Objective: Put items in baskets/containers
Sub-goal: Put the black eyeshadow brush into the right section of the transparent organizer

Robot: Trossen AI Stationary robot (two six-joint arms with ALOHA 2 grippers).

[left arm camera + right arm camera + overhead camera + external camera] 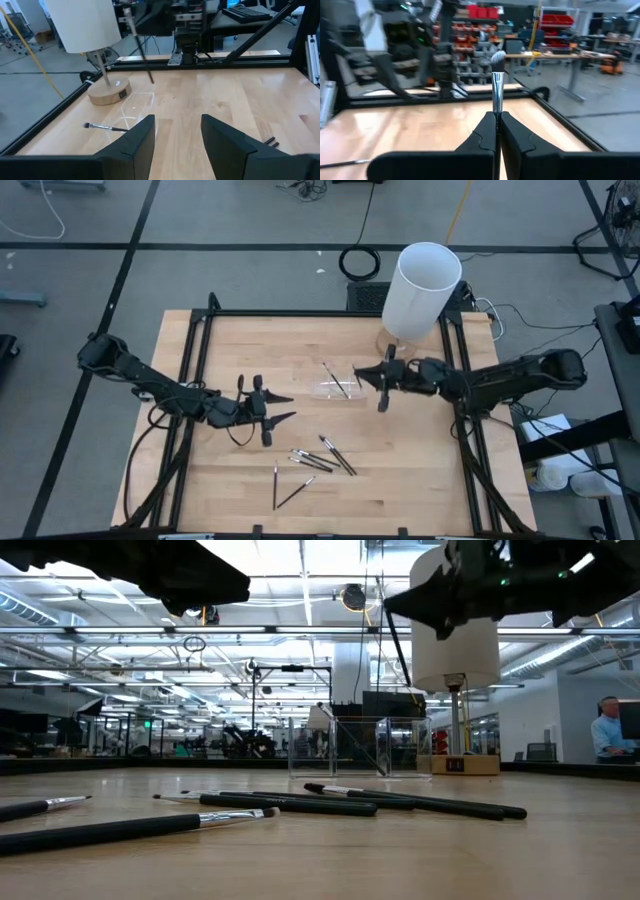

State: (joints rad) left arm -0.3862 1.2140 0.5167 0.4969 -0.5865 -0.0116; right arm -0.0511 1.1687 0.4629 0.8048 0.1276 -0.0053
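Note:
Several thin dark brushes (322,460) lie flat on the wooden table near its front. One more brush (336,380) lies at the clear tray (340,390), but I cannot tell if it is inside. My right gripper (386,376) is just right of the tray, above the table, shut on another brush (496,85). My left gripper (280,408) hovers open left of the tray, pointing toward it, with nothing between its fingers (145,137). My right gripper pinches the brush's handle just below the silvery ferrule (496,111) between its two fingers. The fingers come level from the table's right side and lie across the brush. The brush stands nearly upright, bristle head (498,59) up, its lower end (150,80) clear of the table.
A tall white cylinder (425,285) on a round wooden base (108,91) stands at the far edge, just behind the tray. A black frame (200,340) rims the table. A person (608,728) is in the room beyond, at the right.

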